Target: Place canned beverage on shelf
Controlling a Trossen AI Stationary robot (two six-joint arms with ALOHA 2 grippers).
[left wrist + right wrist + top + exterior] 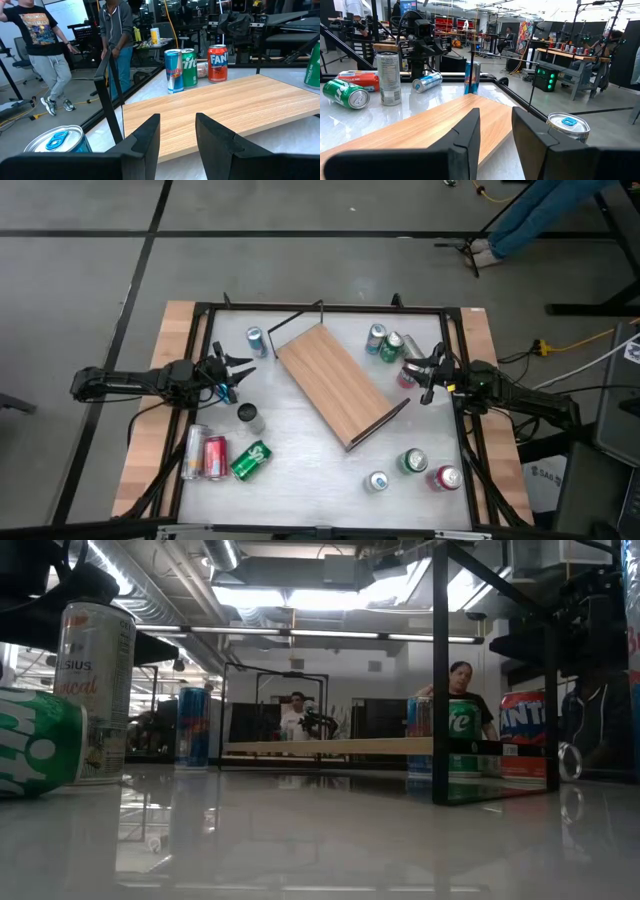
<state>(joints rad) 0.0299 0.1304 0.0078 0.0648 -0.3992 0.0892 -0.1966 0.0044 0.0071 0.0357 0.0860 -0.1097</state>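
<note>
**Shelf bare on the bench, both grippers empty**

High view: the shelf [335, 385] lies diagonally across the middle of the bench [300, 480], one end toward the far left corner, the other toward the right edge, with thin black rails at both ends. Nothing stands on the board. The left gripper [240, 370] sits near the left edge, pointing inward, empty. A blue can [256, 341] stands just beyond it near the far edge; a grey-topped can [247, 416] stands nearby. Three cans lie side by side toward the near left corner: a silver can [193, 451], a red can [215, 457] and a green can [250, 461]. The right gripper [422, 370] is at the right edge beside a cluster of cans [388, 343]. Three more cans [414, 468] stand near the near right corner.

Low view: the shelf [330, 747] reads as a thin level strip on the bench, mid-distance. Neither gripper's fingers can be made out here.

Left wrist view: the left fingers [147, 137] stand a narrow gap apart with nothing between them, facing the board [225, 107].

Right wrist view: the right fingers [467, 132] are partly open, gripping nothing; a can top [568, 125] stands just beside them.
</note>
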